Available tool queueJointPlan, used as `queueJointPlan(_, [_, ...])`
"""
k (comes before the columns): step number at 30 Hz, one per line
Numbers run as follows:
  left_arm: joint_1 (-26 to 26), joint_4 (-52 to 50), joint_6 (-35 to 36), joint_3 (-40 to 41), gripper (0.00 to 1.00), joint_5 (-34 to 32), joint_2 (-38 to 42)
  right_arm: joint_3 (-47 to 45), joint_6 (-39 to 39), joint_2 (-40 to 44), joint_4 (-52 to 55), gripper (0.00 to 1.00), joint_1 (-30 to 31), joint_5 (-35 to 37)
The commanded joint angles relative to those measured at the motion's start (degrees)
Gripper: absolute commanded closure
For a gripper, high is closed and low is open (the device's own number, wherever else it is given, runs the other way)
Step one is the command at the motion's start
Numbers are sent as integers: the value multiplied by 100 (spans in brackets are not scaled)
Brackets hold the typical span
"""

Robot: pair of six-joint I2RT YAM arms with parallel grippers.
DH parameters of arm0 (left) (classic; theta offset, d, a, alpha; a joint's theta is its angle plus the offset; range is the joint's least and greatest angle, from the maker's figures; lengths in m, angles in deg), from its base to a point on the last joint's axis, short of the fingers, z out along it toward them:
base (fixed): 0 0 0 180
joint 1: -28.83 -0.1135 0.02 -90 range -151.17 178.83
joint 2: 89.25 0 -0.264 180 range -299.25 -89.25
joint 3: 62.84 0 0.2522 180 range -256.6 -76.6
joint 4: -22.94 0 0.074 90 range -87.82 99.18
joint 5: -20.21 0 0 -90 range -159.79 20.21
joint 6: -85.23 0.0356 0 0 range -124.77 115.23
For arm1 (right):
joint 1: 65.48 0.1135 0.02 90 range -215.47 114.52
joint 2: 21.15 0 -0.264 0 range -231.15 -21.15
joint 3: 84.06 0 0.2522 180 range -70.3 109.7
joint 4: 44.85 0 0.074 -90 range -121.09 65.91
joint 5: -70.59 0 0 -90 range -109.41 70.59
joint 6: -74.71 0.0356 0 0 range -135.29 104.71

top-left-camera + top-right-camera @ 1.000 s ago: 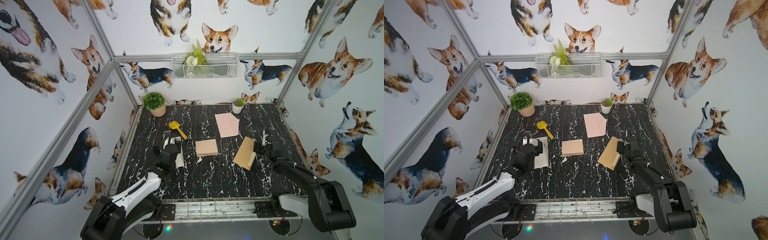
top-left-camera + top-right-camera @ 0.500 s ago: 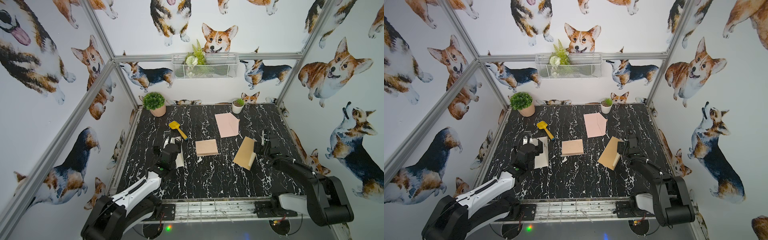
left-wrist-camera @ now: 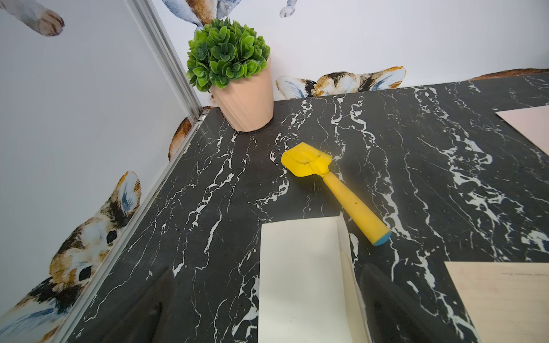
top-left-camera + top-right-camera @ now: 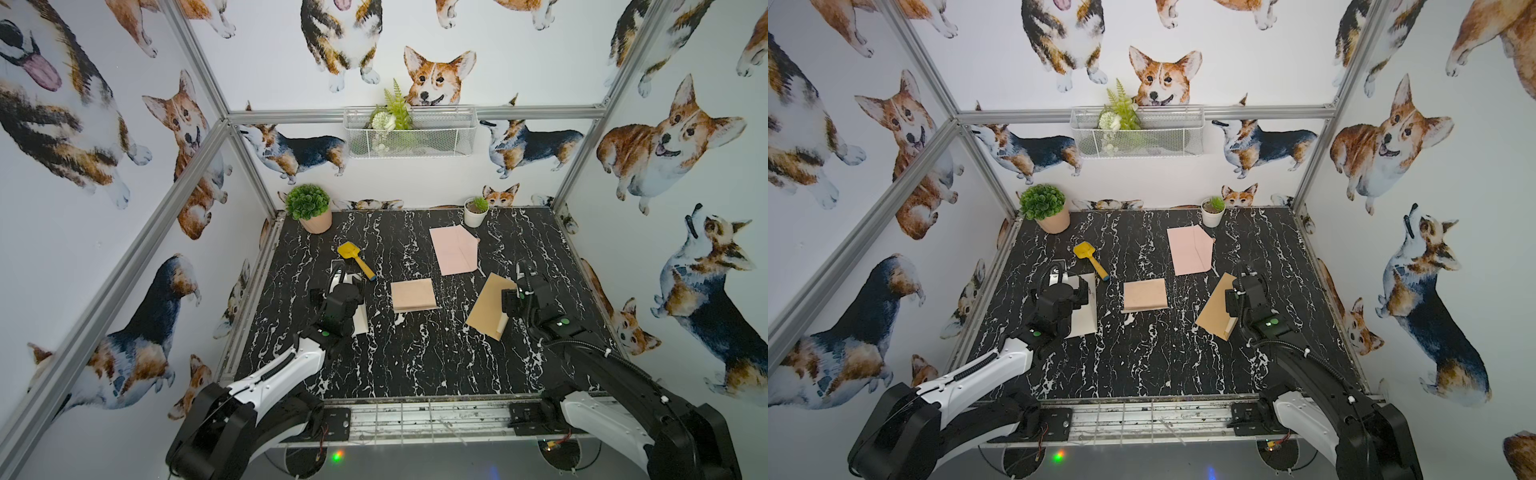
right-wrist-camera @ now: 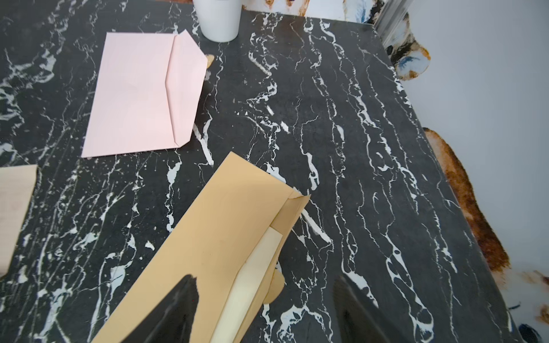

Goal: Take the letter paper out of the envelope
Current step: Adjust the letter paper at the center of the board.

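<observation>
Marble table (image 4: pixel 415 365): brown envelope (image 5: pixel 222 225) lies flat, and the letter paper (image 5: pixel 252 276) peeks from its mouth. Right gripper (image 5: pixel 267 297) straddles that mouth, jaws apart and empty. Left gripper (image 3: pixel 267 285) is well away from the envelope, spread wide and empty. Risk: the jaws may pinch the envelope wall along with the paper and drag both.

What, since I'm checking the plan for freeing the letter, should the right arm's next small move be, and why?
Probably lower the right gripper and close on the cream paper poking out of the brown envelope: its jaws stand open astride that open end, and nothing is held yet.
</observation>
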Motion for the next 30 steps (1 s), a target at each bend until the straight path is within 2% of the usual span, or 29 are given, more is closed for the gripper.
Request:
queueJointPlan(1, [-5, 33, 22, -39, 0, 11, 3, 36, 804, 319, 502, 28, 54, -239])
queueJointPlan(7, [0, 52, 31, -16, 0, 29, 31, 187, 1490, 369, 898, 32, 133, -588])
queueJointPlan(12, [-5, -69, 18, -104, 0, 314, -56, 340, 1393, 11, 678, 31, 784, -674])
queueJointPlan(14, [-5, -43, 209, -154, 0, 1108, -133, 469, 1336, -199, 320, 33, 804, -912])
queueJointPlan(17, [0, 151, 323, -156, 7, 2326, -216, 1071, 1058, -795, -68, 36, 811, -1385])
queueJointPlan(19, [-5, 469, 347, -59, 12, 2986, -274, 1683, 906, -1502, -47, 43, 806, -1751])
queueJointPlan(21, [-1, 847, 350, 65, 23, 3526, -381, 2326, 813, -2287, 56, 53, 806, -2209])
queueJointPlan(27, [-1, 688, 401, -371, 44, 4906, -1116, 3620, 1207, -4503, 101, 100, 717, -4059])
queueJointPlan(28, [-5, 623, 383, -514, 49, 5200, -1343, 3786, 1271, -4763, 89, 100, 731, -4318])
queueJointPlan(30, [-5, 537, 279, -768, 62, 5614, -1768, 3893, 1351, -5044, -26, 100, 848, -4399])
